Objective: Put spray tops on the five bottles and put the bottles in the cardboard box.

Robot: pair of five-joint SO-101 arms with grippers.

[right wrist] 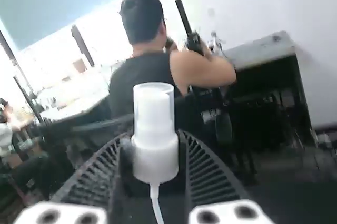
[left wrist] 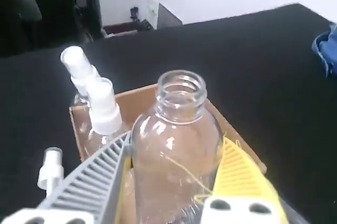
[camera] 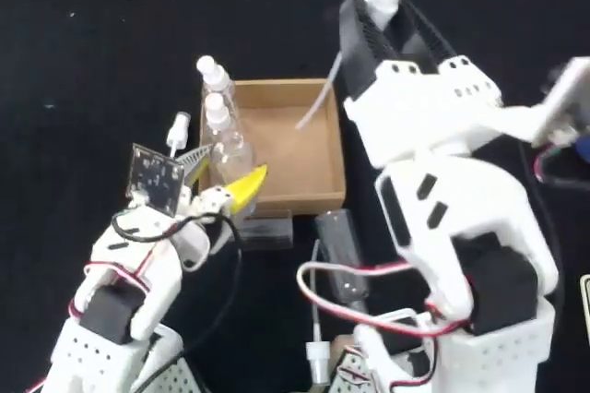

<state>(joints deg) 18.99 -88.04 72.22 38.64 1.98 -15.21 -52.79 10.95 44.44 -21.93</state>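
Bottle (left wrist: 176, 150), no top yet, sits clamped in the left fingers (left wrist: 100, 176) at the cardboard box's (camera: 313, 197) 8 o'clock corner. Right fingers (right wrist: 210, 176) grip a spray top (right wrist: 154, 129) up around 1 o'clock. Capping step, I'd say; next its tube needs lining up over that neck.

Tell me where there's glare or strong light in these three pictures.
High view: the white right arm glares against the black table. Left wrist view: light glints on the open bottle. Right wrist view: a bright background glows behind the spray top.
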